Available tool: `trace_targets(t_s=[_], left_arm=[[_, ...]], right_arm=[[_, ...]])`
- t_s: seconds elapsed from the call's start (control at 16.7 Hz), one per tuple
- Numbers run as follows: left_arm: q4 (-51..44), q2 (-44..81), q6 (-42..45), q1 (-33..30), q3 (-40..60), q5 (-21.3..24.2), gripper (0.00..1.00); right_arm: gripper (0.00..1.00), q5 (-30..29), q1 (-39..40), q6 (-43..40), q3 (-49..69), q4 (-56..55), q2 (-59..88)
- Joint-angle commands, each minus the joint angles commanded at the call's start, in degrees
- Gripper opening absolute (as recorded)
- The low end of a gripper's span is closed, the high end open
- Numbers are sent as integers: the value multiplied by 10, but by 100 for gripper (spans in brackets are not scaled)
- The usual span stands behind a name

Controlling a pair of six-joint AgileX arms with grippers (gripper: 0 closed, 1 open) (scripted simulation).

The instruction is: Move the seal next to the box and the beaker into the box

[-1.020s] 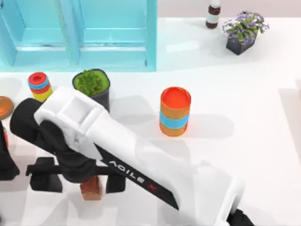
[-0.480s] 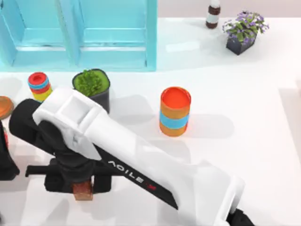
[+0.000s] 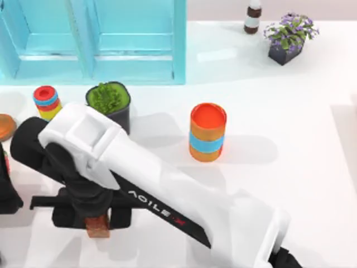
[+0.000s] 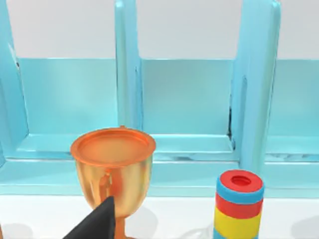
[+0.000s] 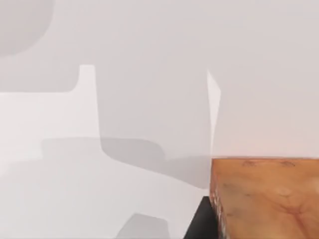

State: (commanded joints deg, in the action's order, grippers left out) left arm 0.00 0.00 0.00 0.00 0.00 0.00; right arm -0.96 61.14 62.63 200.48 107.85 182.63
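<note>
From above, the right gripper is clenched on the seal at the table's near-left part; a second ago its fingers stood wide apart with the seal farther right, and since half a second ago little has shifted. The blue box lies well behind, past the green plant pot and the striped cylinder. The left arm is parked at the left edge.

Left wrist view: a gold goblet before the box (its gripper's state I cannot tell).

Right wrist view: the seal sits close up over bare table.
</note>
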Motion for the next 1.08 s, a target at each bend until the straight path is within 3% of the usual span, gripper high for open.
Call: trace_targets(t_s=[0.48, 1.08], left_arm=[[0, 0, 0, 0, 0, 0, 100], [0, 0, 0, 0, 0, 0, 100]], right_arm=[[0, 5, 2, -6, -77, -57, -53], [0, 11, -25, -33, -484, -199, -319]])
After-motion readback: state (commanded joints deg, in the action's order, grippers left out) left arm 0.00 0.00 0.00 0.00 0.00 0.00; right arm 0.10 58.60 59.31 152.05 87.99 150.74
